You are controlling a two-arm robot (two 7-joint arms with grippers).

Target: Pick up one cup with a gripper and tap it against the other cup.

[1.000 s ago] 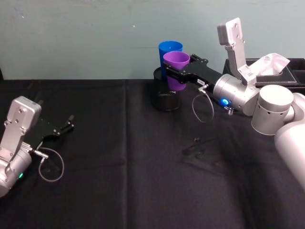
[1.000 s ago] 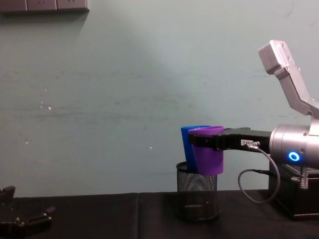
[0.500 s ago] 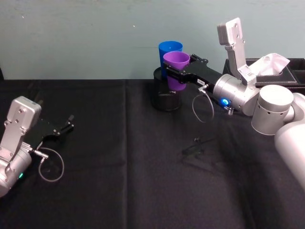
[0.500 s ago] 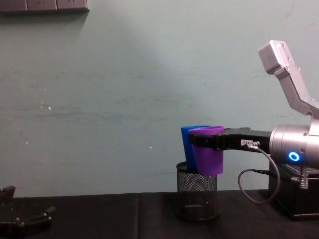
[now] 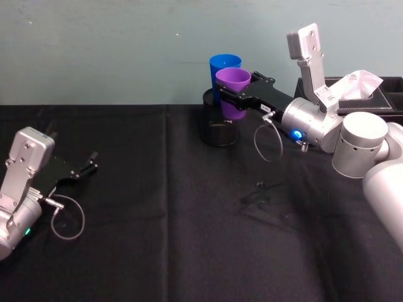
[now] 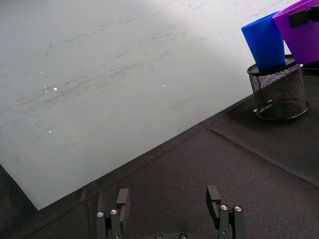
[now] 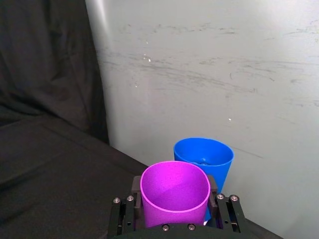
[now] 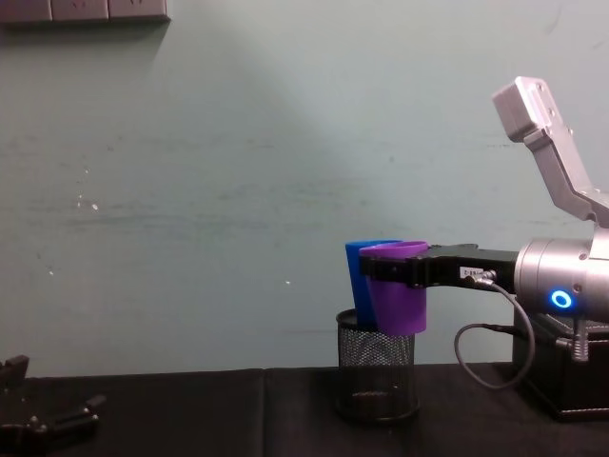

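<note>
Left end effector (image 5: 87,165) parked near-left, low over counter (image 5: 189,220), fingers apart, empty. Farther on, right end effector (image 5: 242,94) clamped around purple cup (image 5: 233,85), upright, clear of counter, above mesh holder (image 8: 376,376). Blue cup (image 5: 225,63) stands in holder just behind, rims seemingly touching. Tap likely at contact; next: short, gentle back-off, not toppling blue cup.

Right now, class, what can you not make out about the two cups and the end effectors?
Contact: in the chest view the purple cup overlaps the blue cup; touching or not is unclear.
Blue cup's base: sunk in the mesh pen holder, chest view.
Inner sides of the fingertips of the right end effector: covered by the purple cup, right wrist view.
Body of the left end effector: cut off by the left wrist view's bottom edge.
</note>
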